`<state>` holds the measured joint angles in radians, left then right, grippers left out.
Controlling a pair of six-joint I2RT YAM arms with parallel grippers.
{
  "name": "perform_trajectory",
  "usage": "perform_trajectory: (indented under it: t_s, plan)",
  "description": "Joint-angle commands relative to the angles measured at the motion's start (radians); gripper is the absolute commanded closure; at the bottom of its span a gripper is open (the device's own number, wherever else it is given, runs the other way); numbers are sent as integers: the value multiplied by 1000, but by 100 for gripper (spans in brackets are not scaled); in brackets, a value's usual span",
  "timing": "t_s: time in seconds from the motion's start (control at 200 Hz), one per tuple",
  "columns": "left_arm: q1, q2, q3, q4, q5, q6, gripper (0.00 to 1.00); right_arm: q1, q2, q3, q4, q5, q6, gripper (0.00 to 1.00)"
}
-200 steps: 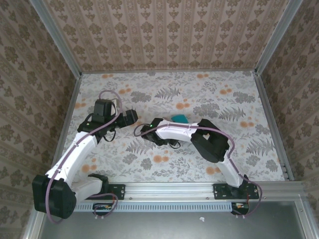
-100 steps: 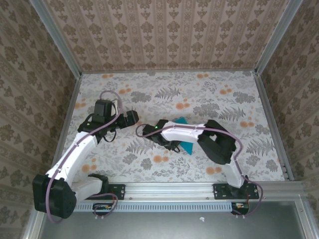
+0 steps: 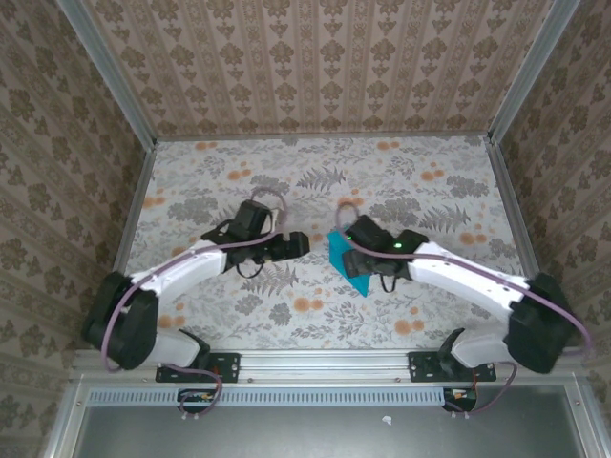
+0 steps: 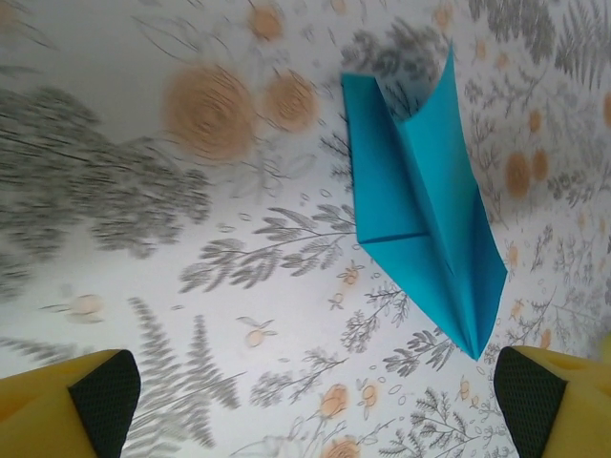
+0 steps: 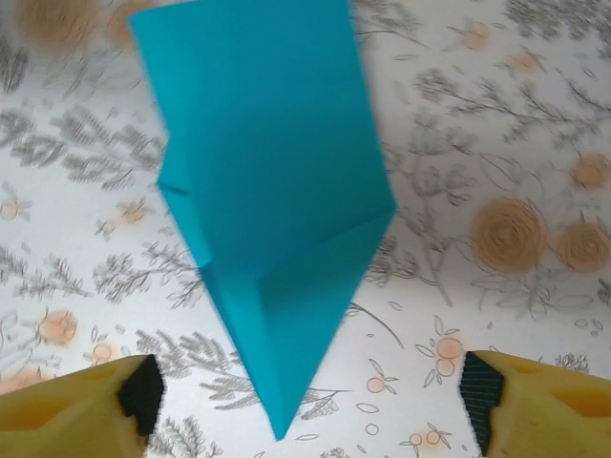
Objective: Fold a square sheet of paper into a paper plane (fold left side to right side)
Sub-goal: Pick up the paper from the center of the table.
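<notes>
The square sheet of paper is folded into a bright cyan-blue pointed dart, the paper plane (image 3: 353,277), which lies on the floral table near the middle. In the right wrist view the paper plane (image 5: 277,191) has its tip toward the camera. That tip lies between the fingers of my open right gripper (image 5: 310,401), which touch nothing. My right gripper (image 3: 355,246) hovers over the plane's far end. My left gripper (image 3: 298,245) is just left of it, open and empty. From the left wrist, the paper plane (image 4: 420,200) lies ahead and to the right of my left gripper (image 4: 318,405), one wing edge raised.
The floral table cover (image 3: 286,181) is walled in by patterned panels with metal posts (image 3: 134,210) on both sides. An aluminium rail (image 3: 325,361) carrying the arm bases runs along the near edge.
My right gripper has opened and let go of the paper, and its arm has swung back to the right. My left arm has reached in toward the plane from the left. The plane now lies free.
</notes>
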<state>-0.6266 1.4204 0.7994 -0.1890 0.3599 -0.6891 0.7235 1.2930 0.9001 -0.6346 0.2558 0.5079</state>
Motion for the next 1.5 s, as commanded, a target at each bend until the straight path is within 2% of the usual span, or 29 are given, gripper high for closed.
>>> perform_trajectory:
  t_s: [0.0,0.07,0.205,0.455,0.575,0.85,0.965,1.175,1.285,1.375,1.495]
  plan:
    - [-46,91,63,152,19,-81,2,-82,-156,-117,137,-115,59,6]
    - [-70,170,105,184,28,-99,3,-132,-230,-171,152,-138,64,1]
    - [-105,287,193,201,40,-113,9,-197,-328,-228,144,-169,69,0]
    - [-129,428,284,220,52,-148,26,-235,-375,-254,123,-189,55,0]
    - [-134,470,321,213,59,-144,39,-244,-379,-251,119,-198,46,0]
    - [-122,480,338,191,56,-113,84,-258,-379,-269,122,-219,39,0]
    - [-106,457,324,192,70,-70,98,-277,-381,-274,150,-278,13,0]
    - [-47,370,247,225,190,63,100,-383,-340,-274,296,-518,-31,0]
    - [-15,322,189,263,275,117,100,-444,-243,-262,405,-689,-45,0]
    - [4,287,145,298,366,152,100,-452,-157,-260,532,-789,-57,0]
    - [29,249,91,335,419,178,100,-456,-16,-251,692,-911,-84,3]
